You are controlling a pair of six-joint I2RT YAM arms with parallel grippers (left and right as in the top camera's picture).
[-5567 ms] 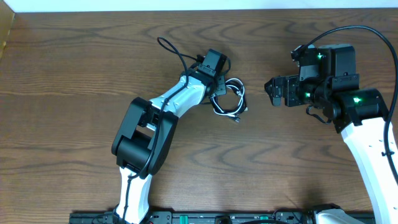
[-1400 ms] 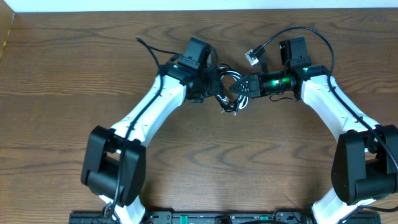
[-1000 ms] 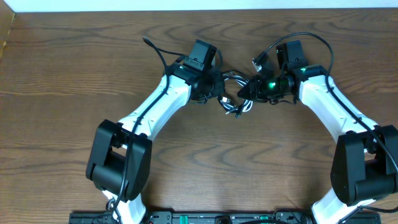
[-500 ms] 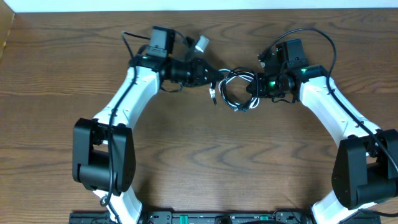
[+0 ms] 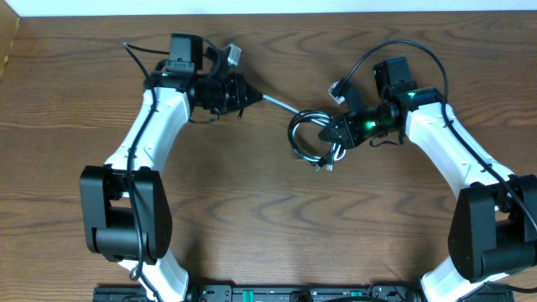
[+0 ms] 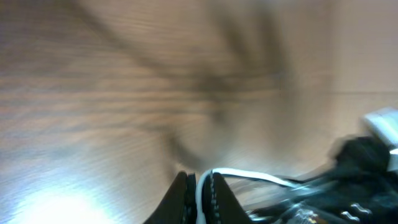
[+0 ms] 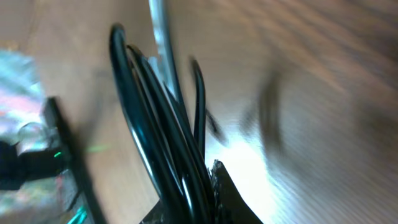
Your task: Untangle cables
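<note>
My left gripper (image 5: 245, 93) sits at the upper left, shut on the white cable (image 5: 277, 102), which runs taut and to the right into the coil. In the left wrist view the white cable (image 6: 203, 190) is pinched between the two dark fingers (image 6: 184, 198). The black cable (image 5: 302, 138) hangs in a small coil above the table's middle, with small plugs (image 5: 323, 164) at its lower edge. My right gripper (image 5: 334, 134) is shut on the coil's right side. Several black cable loops (image 7: 152, 124) show in the right wrist view, running into the gripper (image 7: 205, 199), with a pale strand (image 7: 160, 37) behind them.
Thick black wires (image 5: 369, 59) arc over the right arm, and others (image 5: 138, 52) loop off the left arm. The table's (image 5: 268, 218) far edge runs along the top of the overhead view. A light brown box edge (image 5: 8, 38) stands at the upper left corner.
My left arm has swung left and back, drawing the white cable out of the coil into a straight line. The right gripper stayed by the coil, holding the black loops.
</note>
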